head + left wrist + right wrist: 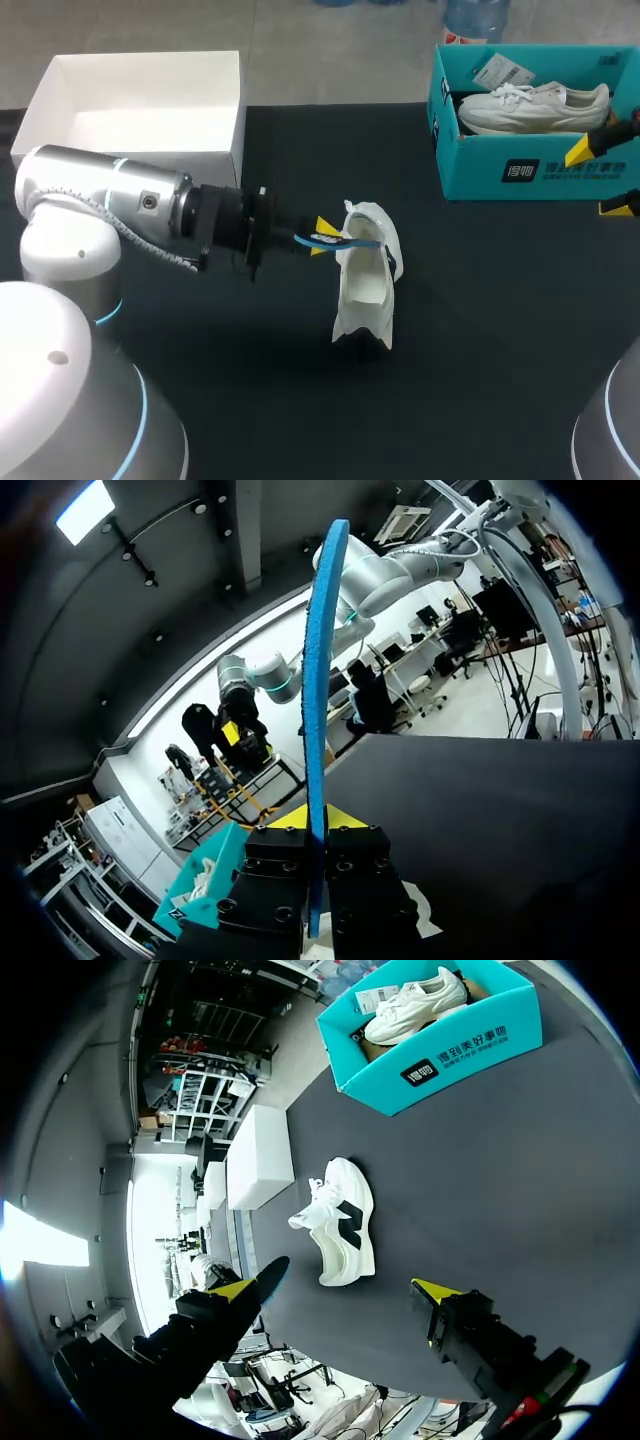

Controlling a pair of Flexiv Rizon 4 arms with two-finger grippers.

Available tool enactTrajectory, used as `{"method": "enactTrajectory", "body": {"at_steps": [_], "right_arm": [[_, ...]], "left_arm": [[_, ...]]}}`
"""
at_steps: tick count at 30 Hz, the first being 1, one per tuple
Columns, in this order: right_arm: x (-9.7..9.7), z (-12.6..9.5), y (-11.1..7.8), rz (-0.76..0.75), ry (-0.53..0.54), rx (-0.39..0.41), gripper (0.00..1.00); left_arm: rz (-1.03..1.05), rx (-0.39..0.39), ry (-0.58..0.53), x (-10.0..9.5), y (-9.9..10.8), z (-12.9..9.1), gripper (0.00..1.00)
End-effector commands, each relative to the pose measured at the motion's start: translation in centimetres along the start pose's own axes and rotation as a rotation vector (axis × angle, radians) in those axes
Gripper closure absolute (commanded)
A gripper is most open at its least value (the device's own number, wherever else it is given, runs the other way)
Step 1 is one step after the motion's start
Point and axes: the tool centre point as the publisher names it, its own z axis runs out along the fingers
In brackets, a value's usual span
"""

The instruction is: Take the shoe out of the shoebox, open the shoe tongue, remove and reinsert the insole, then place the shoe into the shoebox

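Black table [500, 330] holds a teal shoebox [540, 165] containing one white shoe [530, 105].

Left arm [110, 205]: enters over the table's left edge, forearm roughly level, wrist directed toward the table's middle. Left gripper [318, 240]: held above the table's middle, fingers closed flat against both faces of a thin blue insole [322, 660], which projects ahead of the yellow tips in the left wrist view. Right gripper [600, 180]: positioned at the table's right edge, toward the far right corner. Fingers spread wide apart, both yellow tips visible. In the right wrist view it looks down on the table.
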Motion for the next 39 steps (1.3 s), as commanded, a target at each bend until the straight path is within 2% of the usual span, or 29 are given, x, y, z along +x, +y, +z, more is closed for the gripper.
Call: {"method": "enactTrajectory", "body": {"at_steps": [1, 8, 22, 28, 39], "right_arm": [[0.0, 0.0, 0.0, 0.002, -0.003, 0.000, 0.00], [0.0, 0.0, 0.0, 0.002, -0.003, 0.000, 0.00], [0.0, 0.0, 0.0, 0.002, -0.003, 0.000, 0.00], [0.0, 0.0, 0.0, 0.002, -0.003, 0.000, 0.00], [0.0, 0.0, 0.0, 0.002, -0.003, 0.000, 0.00]], "left_arm": [[0.011, 0.018, -0.011, 1.3, 1.6, 0.6, 1.00], [0.043, 0.002, -0.003, 1.8, 4.6, 1.3, 1.00], [0.039, -0.014, -0.004, 1.6, 8.1, 2.1, 1.00], [0.023, -0.022, -0.005, 1.8, 8.9, 2.4, 1.00], [0.016, -0.017, -0.006, 1.8, 8.7, 2.6, 1.00]]}}
